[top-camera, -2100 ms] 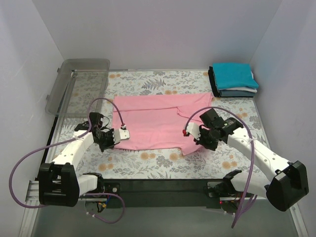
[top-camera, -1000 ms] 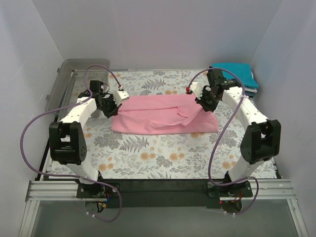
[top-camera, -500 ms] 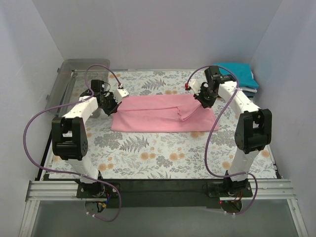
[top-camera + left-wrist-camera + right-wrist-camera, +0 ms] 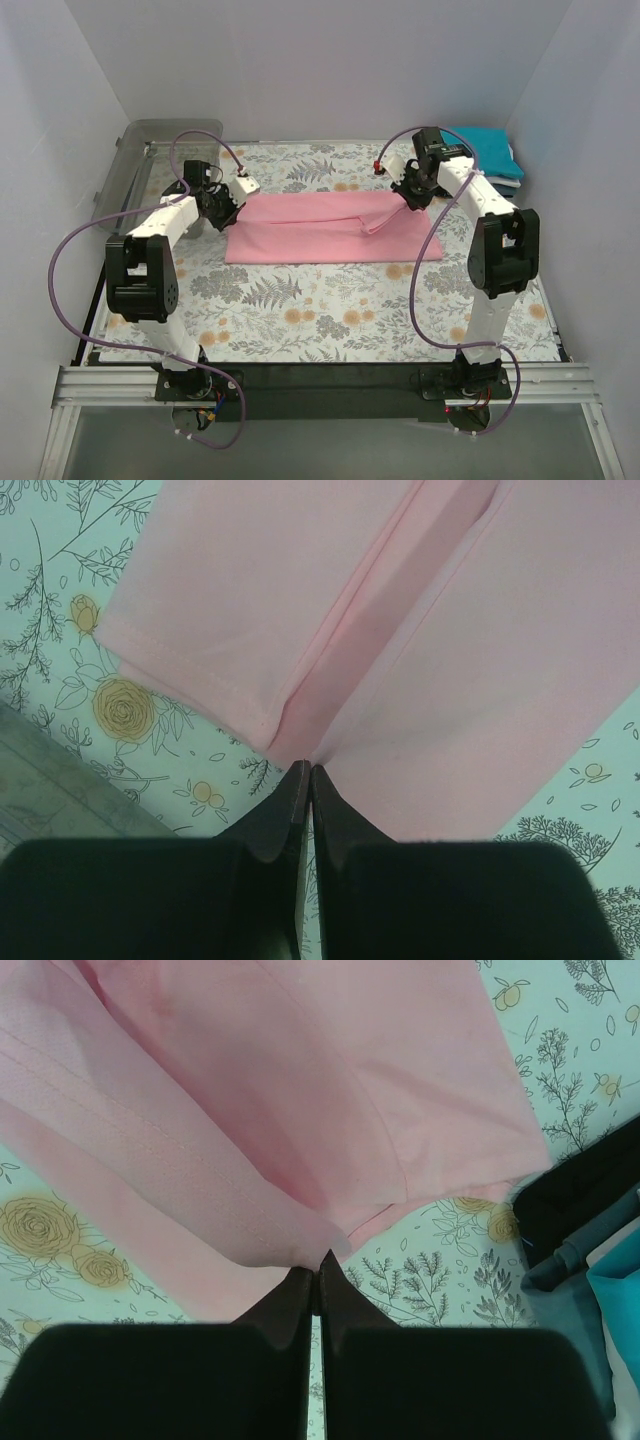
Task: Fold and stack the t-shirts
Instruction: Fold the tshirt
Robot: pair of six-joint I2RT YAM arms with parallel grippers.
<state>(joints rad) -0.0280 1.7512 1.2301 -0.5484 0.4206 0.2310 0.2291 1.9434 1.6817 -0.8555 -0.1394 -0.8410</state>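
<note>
The pink t-shirt (image 4: 330,232) lies across the middle of the table, doubled over into a long band. My left gripper (image 4: 236,196) is at the middle of its left edge, shut on a pinch of pink cloth (image 4: 430,660) that meets the fingertips of the left gripper (image 4: 309,770). Near the middle of the right edge my right gripper (image 4: 408,194) is shut on a fold of the same shirt (image 4: 250,1110), seen at the right gripper's tips (image 4: 318,1266). A stack of folded t-shirts (image 4: 478,160), teal on top, sits at the back right.
The floral table cloth (image 4: 300,310) covers the table. A clear plastic bin (image 4: 160,170) stands at the back left corner. In the right wrist view the folded stack's dark edge (image 4: 590,1195) lies close to the right of the gripper. White walls enclose three sides.
Both grippers have carried the shirt's near edge up and over to the middle, to meet the flap folded from the far side. In the last second they eased further back and the fold is still raised at the right.
</note>
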